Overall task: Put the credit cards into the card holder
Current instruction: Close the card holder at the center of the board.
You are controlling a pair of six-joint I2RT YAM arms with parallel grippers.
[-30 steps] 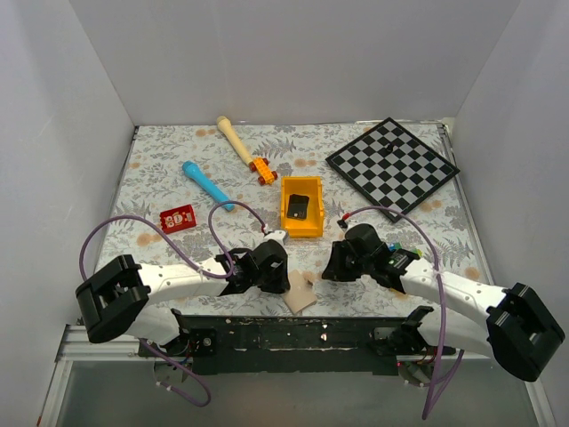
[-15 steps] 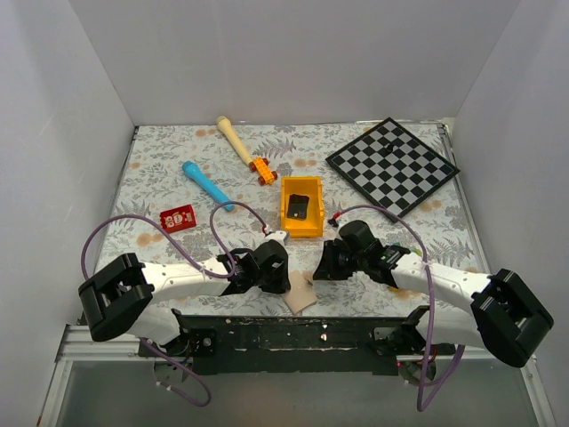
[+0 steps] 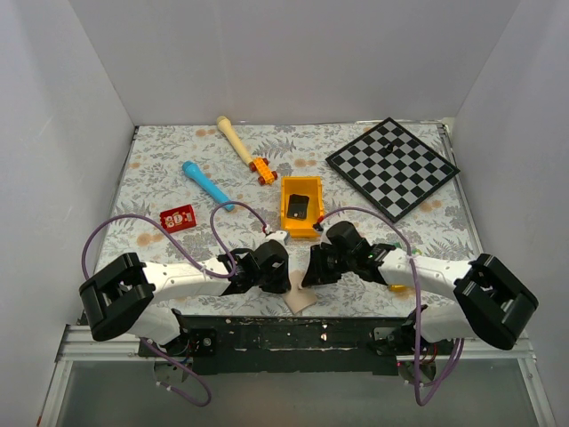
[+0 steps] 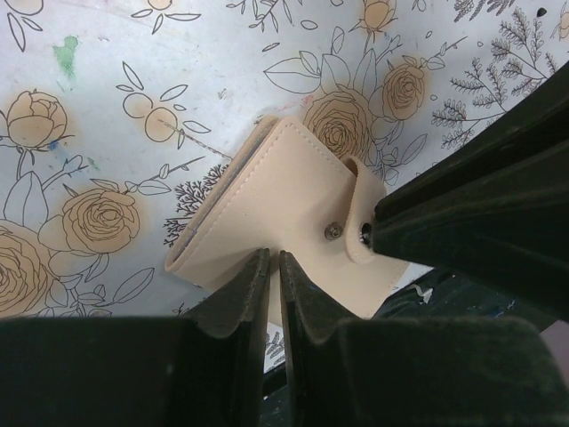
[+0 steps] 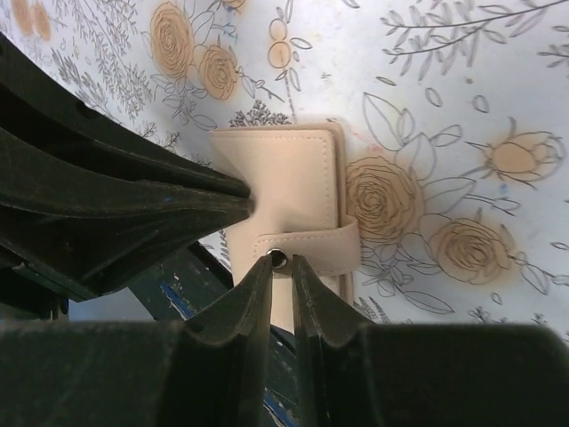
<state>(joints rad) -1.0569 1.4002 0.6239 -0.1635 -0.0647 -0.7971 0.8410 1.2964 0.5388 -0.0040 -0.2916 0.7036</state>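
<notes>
The tan card holder [image 3: 302, 298] lies folded shut at the table's near edge, just beyond the dark rail. In the left wrist view the card holder [image 4: 284, 196] has its top face pressed down by my left gripper [image 4: 274, 258], whose jaws are almost together. My right gripper [image 5: 281, 261] stands with a narrow gap, and the metal snap on the tab [image 5: 311, 249] sits right at its tips. From above, the left gripper [image 3: 283, 277] and right gripper [image 3: 311, 271] flank the holder. A red credit card [image 3: 177, 217] lies far left.
A yellow-orange bin [image 3: 302, 231] just beyond the grippers holds a dark flat rectangle [image 3: 299, 205]. Farther back are a blue cylinder [image 3: 206, 184], a wooden stick [image 3: 236, 138] with an orange toy car [image 3: 261, 169], and a chessboard [image 3: 392, 166] at the back right.
My right gripper has travelled left across the table until its tips reach the card holder's tab. The left gripper and the card holder have stayed put.
</notes>
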